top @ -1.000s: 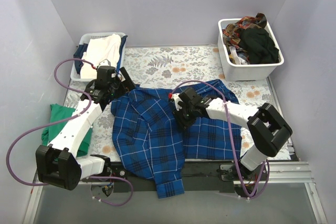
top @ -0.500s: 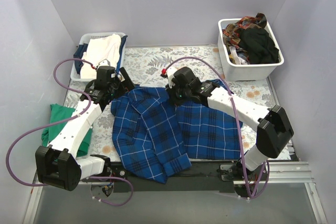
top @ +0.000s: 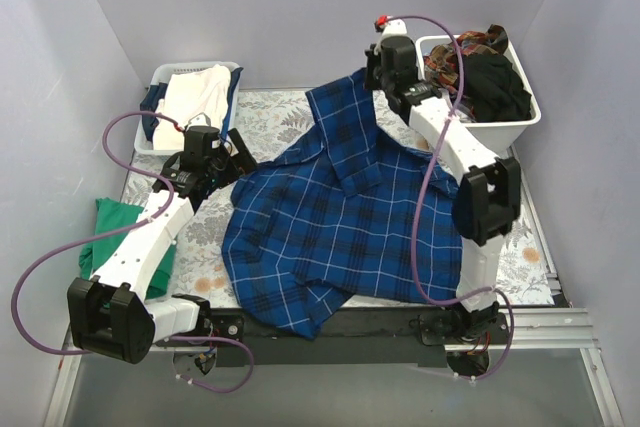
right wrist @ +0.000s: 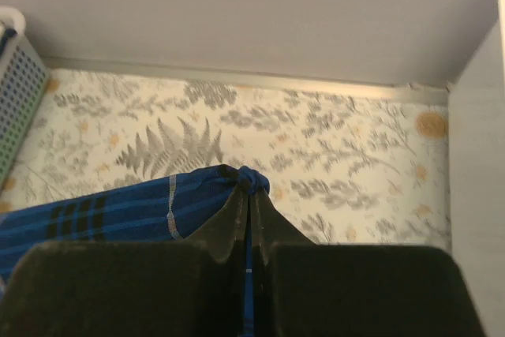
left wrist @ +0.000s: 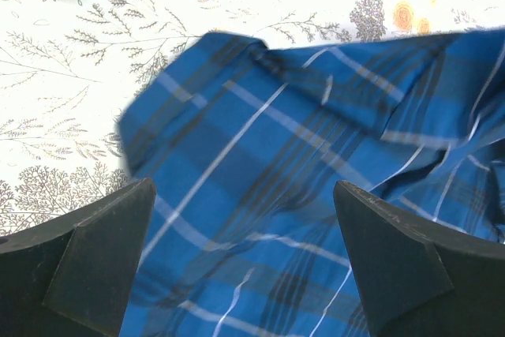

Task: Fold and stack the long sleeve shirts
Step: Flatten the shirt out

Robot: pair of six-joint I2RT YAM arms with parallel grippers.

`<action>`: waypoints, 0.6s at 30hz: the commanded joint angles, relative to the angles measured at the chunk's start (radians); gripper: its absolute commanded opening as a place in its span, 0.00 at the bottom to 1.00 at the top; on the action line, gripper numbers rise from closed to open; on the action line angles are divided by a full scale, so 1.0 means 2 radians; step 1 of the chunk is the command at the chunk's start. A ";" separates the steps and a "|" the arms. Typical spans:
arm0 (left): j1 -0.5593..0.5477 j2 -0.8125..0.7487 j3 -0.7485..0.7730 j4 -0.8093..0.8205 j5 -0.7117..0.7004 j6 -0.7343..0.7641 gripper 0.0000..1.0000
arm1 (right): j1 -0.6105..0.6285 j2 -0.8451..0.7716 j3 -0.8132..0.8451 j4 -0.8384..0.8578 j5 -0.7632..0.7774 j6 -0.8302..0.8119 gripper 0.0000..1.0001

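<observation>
Right gripper [right wrist: 251, 195]: fingers pressed together on a bunched corner of the dark blue plaid shirt [top: 340, 217], held high over the far edge of the floral table cloth [top: 290, 117].
Left gripper [left wrist: 243, 195]: fingers spread wide with nothing between them, poised well above the shirt's edge over the left half of the table cloth.
Shirt: drawn up into a peak at the pinched corner, the rest draped down and spread across the middle of the table cloth, reaching its near edge.
White bin [top: 478, 127]: at the far right corner of the table cloth, piled with dark and patterned clothes.
Slatted basket [top: 165, 75]: at the far left corner of the table cloth, pale cloth on top.
Green cloth [top: 118, 219]: on the left edge of the table cloth.
</observation>
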 commanded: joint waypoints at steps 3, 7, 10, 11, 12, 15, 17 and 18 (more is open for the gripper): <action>0.002 0.008 -0.002 -0.001 0.025 0.016 0.98 | 0.000 0.142 0.203 0.043 -0.091 0.035 0.15; 0.001 0.020 0.002 0.002 0.028 0.023 0.98 | -0.002 0.171 0.207 0.038 -0.166 0.058 0.66; 0.001 0.035 0.008 0.005 0.027 0.028 0.98 | -0.001 0.134 0.128 0.037 -0.148 0.052 0.71; 0.001 0.040 0.009 0.008 0.030 0.029 0.98 | -0.001 0.121 0.107 0.037 -0.139 0.041 0.73; 0.002 0.050 0.011 0.010 0.041 0.034 0.98 | -0.001 0.100 0.093 0.033 -0.113 0.037 0.74; 0.002 0.077 0.020 0.024 0.078 0.045 0.98 | -0.003 0.056 0.054 -0.022 -0.068 0.029 0.74; 0.001 0.103 0.028 0.027 0.099 0.052 0.98 | -0.003 0.015 0.019 -0.053 -0.061 0.030 0.74; 0.002 0.112 0.042 0.028 0.103 0.055 0.98 | -0.003 -0.001 0.003 -0.085 -0.058 0.032 0.74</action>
